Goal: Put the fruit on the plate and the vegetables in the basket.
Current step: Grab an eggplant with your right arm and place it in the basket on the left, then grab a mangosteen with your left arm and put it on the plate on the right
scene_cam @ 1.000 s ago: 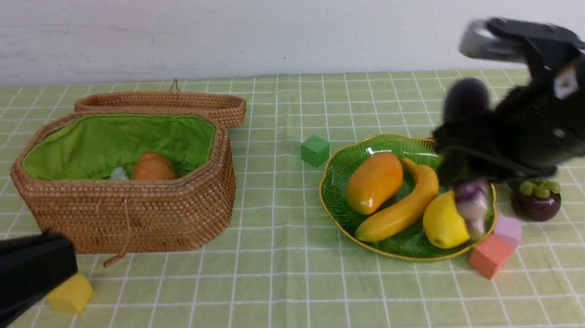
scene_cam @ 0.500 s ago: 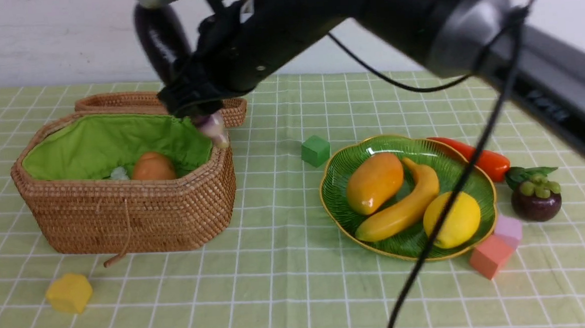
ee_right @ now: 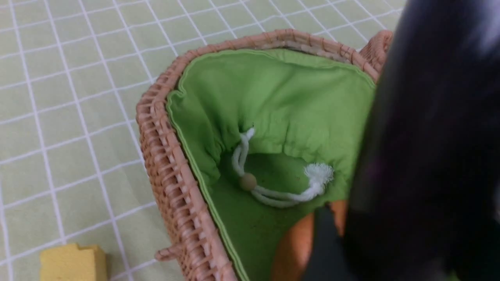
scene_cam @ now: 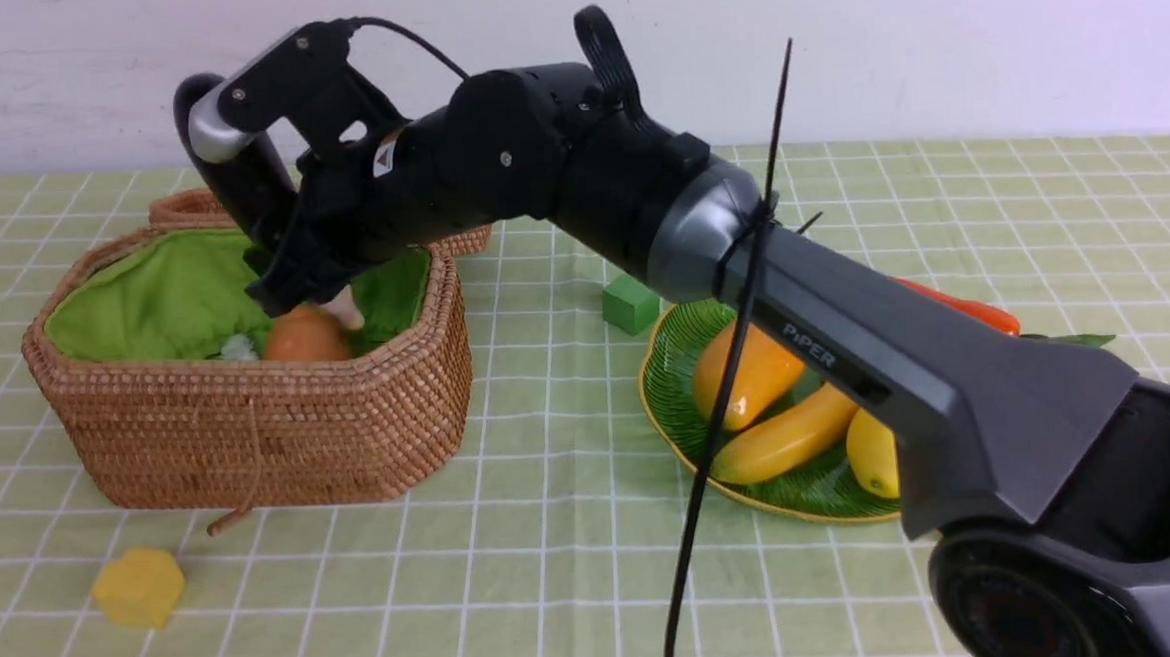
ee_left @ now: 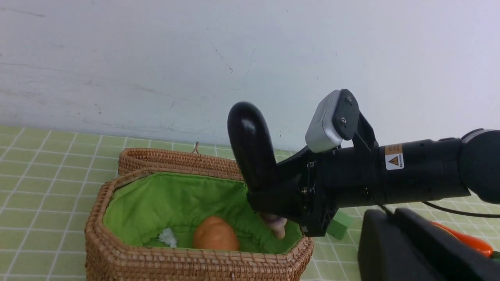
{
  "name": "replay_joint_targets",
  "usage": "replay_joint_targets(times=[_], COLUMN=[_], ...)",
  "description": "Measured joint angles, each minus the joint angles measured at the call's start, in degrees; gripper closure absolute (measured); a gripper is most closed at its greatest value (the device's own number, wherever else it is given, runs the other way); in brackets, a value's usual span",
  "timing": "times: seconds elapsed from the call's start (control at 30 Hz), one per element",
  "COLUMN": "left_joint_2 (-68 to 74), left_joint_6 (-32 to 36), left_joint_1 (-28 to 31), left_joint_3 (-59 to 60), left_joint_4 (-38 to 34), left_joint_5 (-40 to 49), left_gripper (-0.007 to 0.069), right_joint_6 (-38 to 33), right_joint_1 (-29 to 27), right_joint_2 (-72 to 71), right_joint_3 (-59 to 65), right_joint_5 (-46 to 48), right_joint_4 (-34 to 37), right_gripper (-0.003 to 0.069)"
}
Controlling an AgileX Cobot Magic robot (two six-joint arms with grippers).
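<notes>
In the front view, the right pincer [scene_cam: 274,275] grips the eggplant [scene_cam: 245,191] around its middle, tilted over the basket [scene_cam: 270,440], presumably so it can drop in beside the potato [scene_cam: 303,335]. Mango [scene_cam: 746,375], banana [scene_cam: 786,440] and lemon [scene_cam: 872,454] sit on the dish [scene_cam: 814,492], being fruit. The left wrist view shows the left pincer [ee_left: 390,220] closed, apparently keeping clear, the eggplant's pale end pointing into the lining. In the right wrist view, the dark eggplant hides much of the opening.
</notes>
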Motion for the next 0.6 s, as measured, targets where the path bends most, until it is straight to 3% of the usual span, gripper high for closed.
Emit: replay_joint_targets(times=[0.13,0.27,0.43,0.6], left_joint_2=[0.0,0.0,0.0,0.0], left_joint_6=[0.0,0.84,6.51,18.03], left_joint_1=[0.0,0.0,0.0,0.0], left_joint_3=[0.0,0.0,0.0,0.0], left_joint_4=[-0.05,-0.36,-5.75,-19.48], left_joint_5=[-0.07,-1.96,-8.37,-14.27], left_gripper=[0.0607,0.0607,0.0607,0.0607], right_joint_6=[0.0,1.41,9.92,15.54], right_joint_1=[0.0,0.0,0.0,-1.24], right_joint_2=[-0.47,-2.92,-11.49,-20.53], right_joint_3=[-0.04,-0.04,-0.25,-0.92], right_joint_5=[0.98,7.17,20.99,33.11], right_joint_4=[-1.62,-3.47,-13.39,-27.97], right_gripper=[0.0025,-0.0013,0.011,0.0412])
